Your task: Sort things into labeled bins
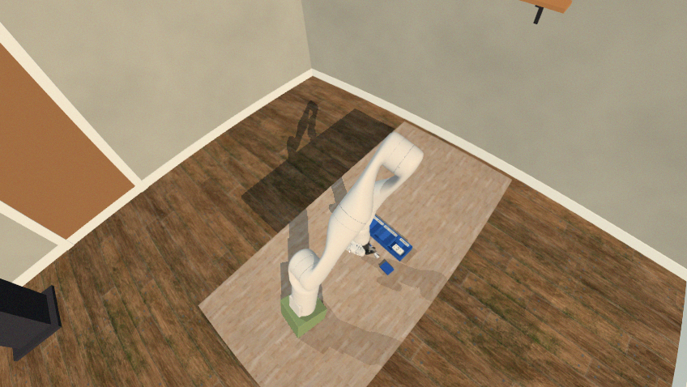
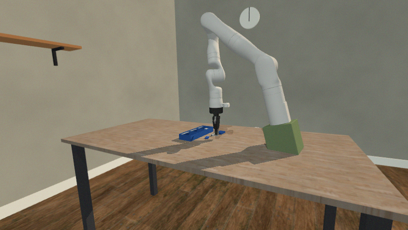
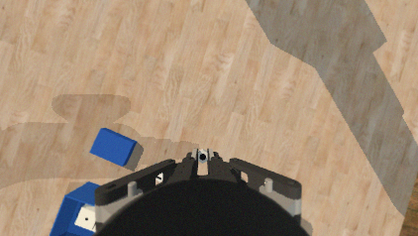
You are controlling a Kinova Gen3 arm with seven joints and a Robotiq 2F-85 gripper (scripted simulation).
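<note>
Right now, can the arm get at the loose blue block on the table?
Probably not yet: the tool is shut on a small grey part. The blue block lies close by, nothing over it.
</note>
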